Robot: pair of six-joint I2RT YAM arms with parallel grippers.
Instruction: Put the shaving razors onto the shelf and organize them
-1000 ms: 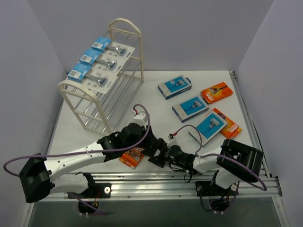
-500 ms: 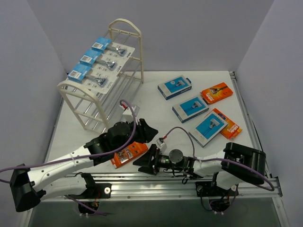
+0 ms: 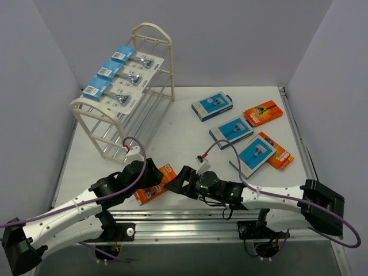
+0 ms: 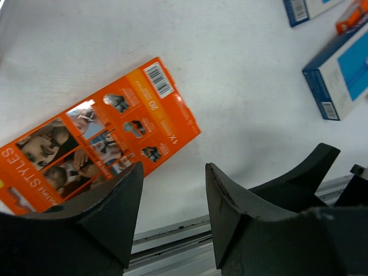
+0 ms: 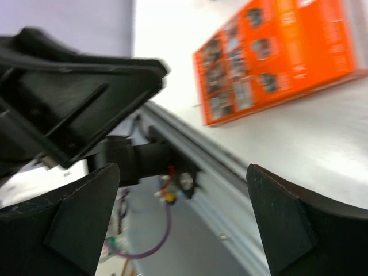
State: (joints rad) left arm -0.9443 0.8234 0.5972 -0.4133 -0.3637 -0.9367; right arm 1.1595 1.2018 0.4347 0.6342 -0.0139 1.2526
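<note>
Three blister-card razors (image 3: 122,77) lie side by side on the top tier of the shelf (image 3: 171,69), blue headers toward the left wall. The lower tiers look bare, though the rods hide part of them.

Six boxed packs are off the shelf, on the table (image 3: 172,123):
- three blue-and-white boxes (image 3: 231,131) at the right
- two orange boxes (image 3: 263,112) among them, the nearer one partly under a blue-and-white box
- the near orange box (image 3: 155,183), flat, barcode side up, close to the front rail (image 3: 190,219)

Left gripper (image 4: 172,218): jaws apart, nothing between them, hovering at one end of the near orange box. One finger overlaps the box edge in the wrist view; I cannot tell whether it touches.

Right gripper (image 5: 178,224): jaws spread wide, empty, just beside the left gripper, with the same box ahead of it.

Risks, as judged:
- Both grippers crowd one box. If both close in, fingers may clash or knock the box askew.
- The box lies flat near the rail. A shallow pinch could skid it against the rail instead of lifting it.
- The shelf tiers are thin rods. A box set down crooked could tip between them or nudge the cards already placed.
</note>
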